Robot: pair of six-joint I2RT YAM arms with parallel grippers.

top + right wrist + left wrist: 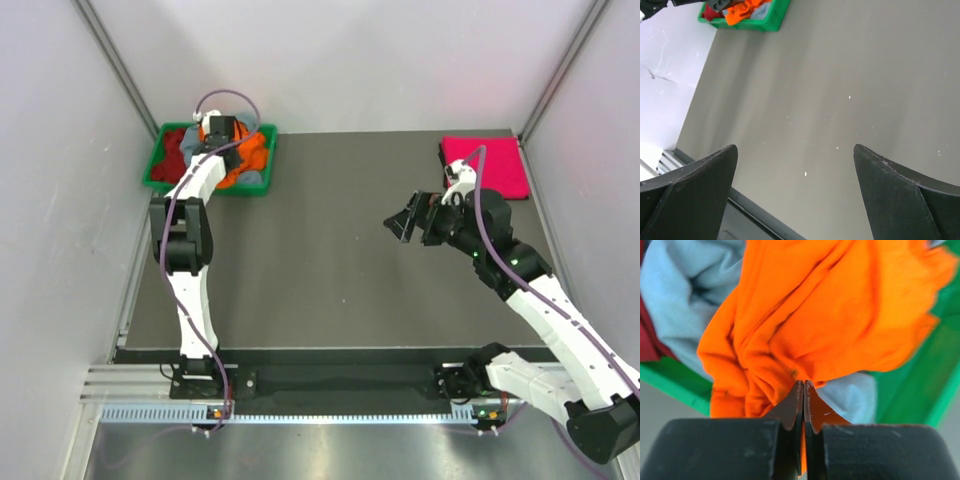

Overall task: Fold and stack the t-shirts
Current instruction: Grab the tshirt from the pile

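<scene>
- Just above the orange shirt [830, 315], your left gripper [803, 386] has its jaws pressed together with no cloth between them, down in the green tray [158, 165] at the far left corner of the table [330, 260].
- The orange cloth bulges up and away from the fingertips, heaped over a grey-blue shirt [685, 295], with a dark red shirt [649, 340] at the tray's left side. It is too crumpled to show a long axis.
- Your right gripper [408, 225] hangs empty, jaws wide apart, above the table's right half and well apart from the tray. The left arm is plainly the nearer.
- A pink shirt [487, 165] lies folded flat at the far right corner.
- The lift looks best taken straight up over the tray's rim, then toward the dark stretch of table between the arms, where there is room to spread. The side wall stands close on the left.
</scene>
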